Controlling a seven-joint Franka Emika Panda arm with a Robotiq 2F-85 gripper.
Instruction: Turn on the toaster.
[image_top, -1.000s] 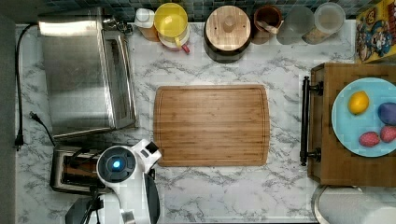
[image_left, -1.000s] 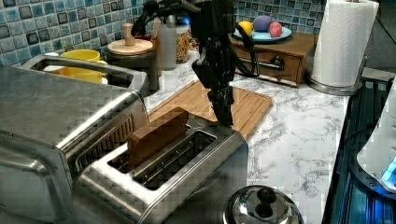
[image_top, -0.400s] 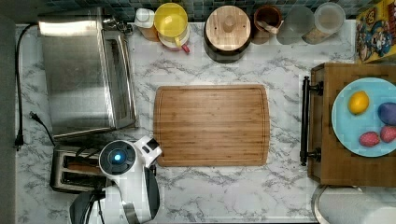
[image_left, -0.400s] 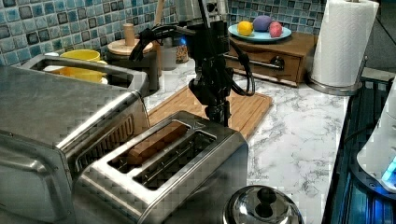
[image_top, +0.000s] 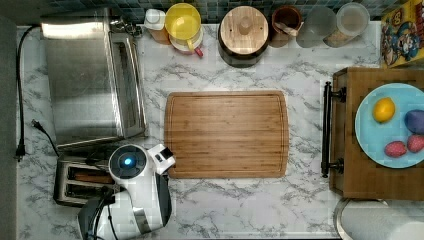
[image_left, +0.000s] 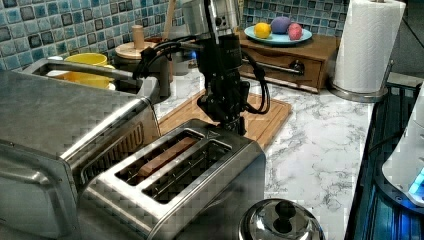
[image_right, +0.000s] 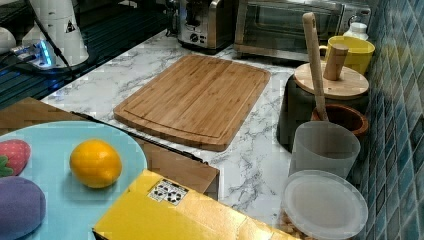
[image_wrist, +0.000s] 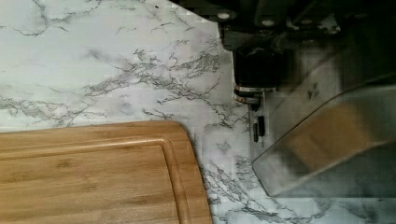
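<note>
The toaster (image_left: 190, 170) is a small brushed-steel box beside the big oven, at the top view's lower left (image_top: 80, 179). A brown bread slice (image_left: 162, 156) sits low inside one of its two slots. My gripper (image_left: 236, 125) hangs straight down at the toaster's far end in the left view, fingers shut, tip below the toaster's top edge. In the wrist view the dark fingers (image_wrist: 254, 70) rest on a small lever knob (image_wrist: 246, 97) on the toaster's end face (image_wrist: 322, 140). From above, my white wrist (image_top: 129, 162) covers that end.
A large steel toaster oven (image_top: 90, 75) stands right behind the toaster. The wooden cutting board (image_top: 227, 134) lies just beside my gripper. A steel pot lid (image_left: 280, 225) sits by the toaster's near end. Jars line the back wall, and a fruit plate (image_top: 387, 125) sits on a wooden box.
My gripper has come down along the toaster's end. The bread slice, which stood up out of the slot a second ago, has sunk down inside it.
</note>
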